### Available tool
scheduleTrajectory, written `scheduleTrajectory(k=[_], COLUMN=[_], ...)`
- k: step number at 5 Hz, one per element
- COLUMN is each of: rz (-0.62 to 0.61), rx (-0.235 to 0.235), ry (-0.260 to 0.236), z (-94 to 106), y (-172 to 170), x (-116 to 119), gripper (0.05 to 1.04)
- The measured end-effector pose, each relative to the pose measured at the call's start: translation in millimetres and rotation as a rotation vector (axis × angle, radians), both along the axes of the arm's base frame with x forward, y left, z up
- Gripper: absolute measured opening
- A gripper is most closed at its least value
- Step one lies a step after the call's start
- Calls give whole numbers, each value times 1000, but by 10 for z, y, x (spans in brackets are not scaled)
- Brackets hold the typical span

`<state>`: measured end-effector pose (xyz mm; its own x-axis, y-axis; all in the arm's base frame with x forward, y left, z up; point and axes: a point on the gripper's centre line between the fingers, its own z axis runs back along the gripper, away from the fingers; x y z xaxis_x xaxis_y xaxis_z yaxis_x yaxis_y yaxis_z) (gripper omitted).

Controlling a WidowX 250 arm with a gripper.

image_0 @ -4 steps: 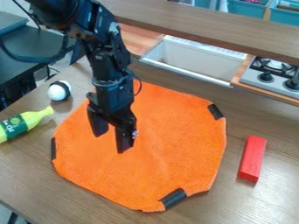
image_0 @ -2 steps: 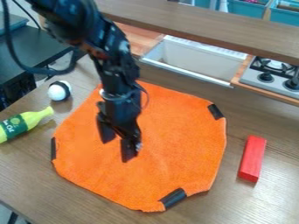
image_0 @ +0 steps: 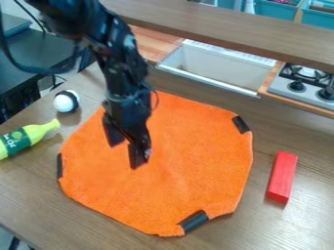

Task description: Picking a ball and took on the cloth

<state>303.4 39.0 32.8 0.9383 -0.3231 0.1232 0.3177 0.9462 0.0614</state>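
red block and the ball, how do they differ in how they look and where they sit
The red block is long and straight-edged in one colour; the ball is round, white with a black band. The block lies right of the orange cloth in the view, the ball off its upper left. Both rest off the cloth.
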Motion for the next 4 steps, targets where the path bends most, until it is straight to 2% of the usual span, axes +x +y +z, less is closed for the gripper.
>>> scheduleTrajectory(k=[1, 2, 3, 4], rz=[98, 176, 240, 295], rx=[-34, -58, -50, -22], ry=[-55, -105, -152, -165], z=[217, 348, 435, 363], y=[301, 608, 872, 1124], x=[40, 94, 152, 251], gripper=[998, 998, 998, 998])
